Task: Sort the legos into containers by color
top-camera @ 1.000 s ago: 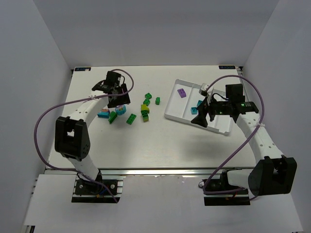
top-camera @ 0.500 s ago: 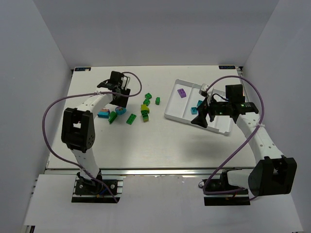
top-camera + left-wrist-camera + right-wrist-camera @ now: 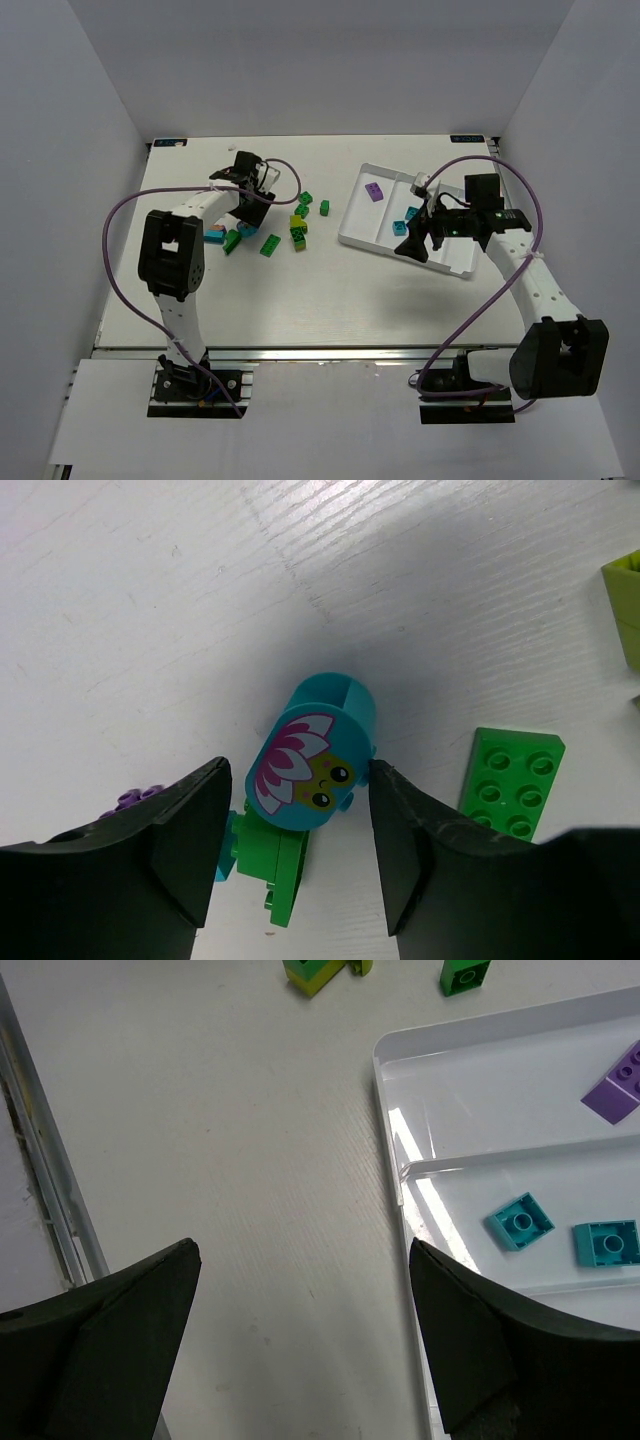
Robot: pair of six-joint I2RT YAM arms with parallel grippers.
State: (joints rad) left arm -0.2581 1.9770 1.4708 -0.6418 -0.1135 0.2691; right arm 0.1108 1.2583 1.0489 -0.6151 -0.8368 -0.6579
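My left gripper [image 3: 249,200] is open and low over the left end of the loose legos. In the left wrist view its jaws [image 3: 298,780] straddle a teal round brick with a flower face [image 3: 315,750], which lies against a green brick [image 3: 270,855]. My right gripper [image 3: 414,240] is open and empty over the near left rim of the white tray [image 3: 355,235]. In the right wrist view [image 3: 302,1255] it hangs over bare table beside the tray rim [image 3: 400,1175]. The tray holds a purple brick [image 3: 374,192] in its left compartment and two teal bricks [image 3: 520,1222] in the middle one.
Loose legos lie between the arms: green ones [image 3: 324,207] [image 3: 270,244], a yellow-green one [image 3: 298,222] and a teal one [image 3: 213,235]. A flat green plate [image 3: 512,780] lies just right of my left gripper. A purple cable loops from each arm.
My left gripper has moved down and turned over the left legos, its arm folding in. The right arm has stayed put.
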